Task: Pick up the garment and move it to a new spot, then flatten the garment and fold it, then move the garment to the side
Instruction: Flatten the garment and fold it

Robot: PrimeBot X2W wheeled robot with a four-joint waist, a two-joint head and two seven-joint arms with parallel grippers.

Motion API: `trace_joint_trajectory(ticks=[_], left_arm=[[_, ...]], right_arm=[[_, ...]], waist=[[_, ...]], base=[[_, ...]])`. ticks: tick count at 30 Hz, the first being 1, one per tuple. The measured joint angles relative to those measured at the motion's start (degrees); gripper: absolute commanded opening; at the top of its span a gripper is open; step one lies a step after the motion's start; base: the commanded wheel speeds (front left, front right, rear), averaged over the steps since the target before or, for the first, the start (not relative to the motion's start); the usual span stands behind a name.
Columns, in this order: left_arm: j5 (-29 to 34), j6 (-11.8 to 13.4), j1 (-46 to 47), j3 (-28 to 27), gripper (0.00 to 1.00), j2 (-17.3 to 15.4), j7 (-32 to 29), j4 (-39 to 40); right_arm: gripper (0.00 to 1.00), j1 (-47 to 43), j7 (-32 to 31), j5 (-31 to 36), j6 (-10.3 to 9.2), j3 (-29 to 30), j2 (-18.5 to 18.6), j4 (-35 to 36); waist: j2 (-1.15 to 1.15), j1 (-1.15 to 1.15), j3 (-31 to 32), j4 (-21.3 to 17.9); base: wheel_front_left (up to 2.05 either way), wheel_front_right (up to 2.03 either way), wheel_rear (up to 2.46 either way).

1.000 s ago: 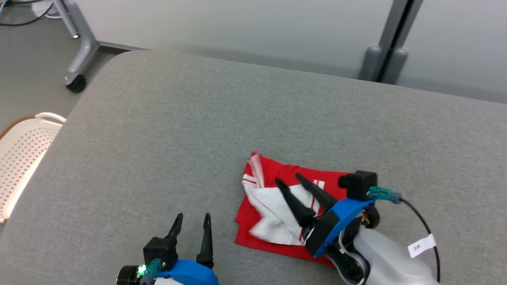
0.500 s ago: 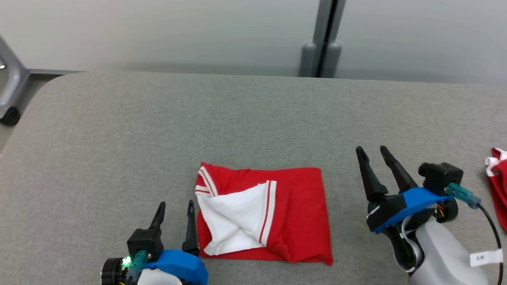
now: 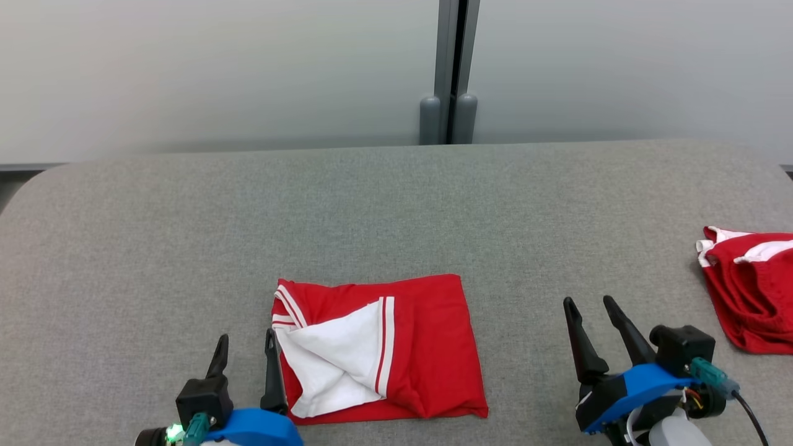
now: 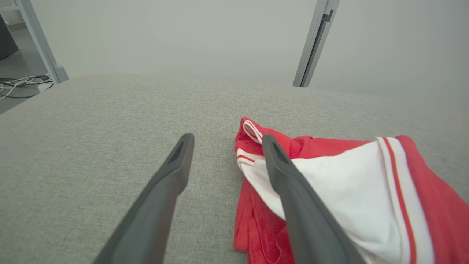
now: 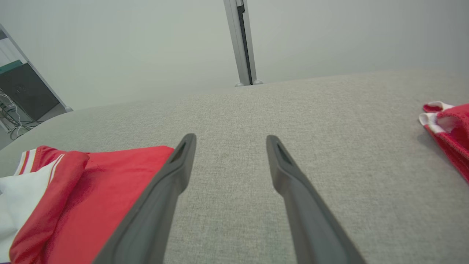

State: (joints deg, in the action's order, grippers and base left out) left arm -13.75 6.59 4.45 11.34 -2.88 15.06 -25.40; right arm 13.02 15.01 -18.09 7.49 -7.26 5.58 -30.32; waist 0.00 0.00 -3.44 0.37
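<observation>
Garment: a folded red cloth garment [image 3: 427, 347] with a white panel and red-and-white striped trim lies flat on the grey fabric-covered table [image 3: 372, 204], on the part nearest me.
Fold: roughly a rectangle, with the white panel turned over its left half and the striped hem at its far left corner.
Left: my left fingers [image 3: 219, 359] stand spread wide with nothing between them, just beside the garment's left edge. I cannot tell whether the nearer finger touches the cloth.
Right: my right fingers [image 3: 578, 344] are also wide and empty, to the garment's right and clear of it, over bare table.
Other cloth: a second red garment with white trim [image 3: 753, 297] lies crumpled well to the right of the folded one, beyond my right fingers.
Behind: a grey upright post [image 3: 449, 62] stands past the table's far edge, behind the garment.
</observation>
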Motion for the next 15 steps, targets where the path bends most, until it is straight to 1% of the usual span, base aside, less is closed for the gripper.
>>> trace_joint_trajectory(ticks=[5, 15], left_arm=[[0.3, -0.2, -2.0, -1.1, 1.00, 0.0, 0.0, -0.1], [0.5, -0.6, -2.8, -1.2, 1.00, 0.0, 0.0, 0.1]], right_arm=[[1.00, -2.0, 0.0, 0.4, 0.00, 1.3, -1.3, -0.3], [1.00, -2.6, 0.0, 1.3, 0.00, 1.7, -1.9, -0.3]], waist=[[0.00, -0.01, 1.6, -0.2], [0.00, 0.00, 1.7, 0.5]], base=[[0.00, 0.00, 0.00], [0.00, 0.00, 0.00]])
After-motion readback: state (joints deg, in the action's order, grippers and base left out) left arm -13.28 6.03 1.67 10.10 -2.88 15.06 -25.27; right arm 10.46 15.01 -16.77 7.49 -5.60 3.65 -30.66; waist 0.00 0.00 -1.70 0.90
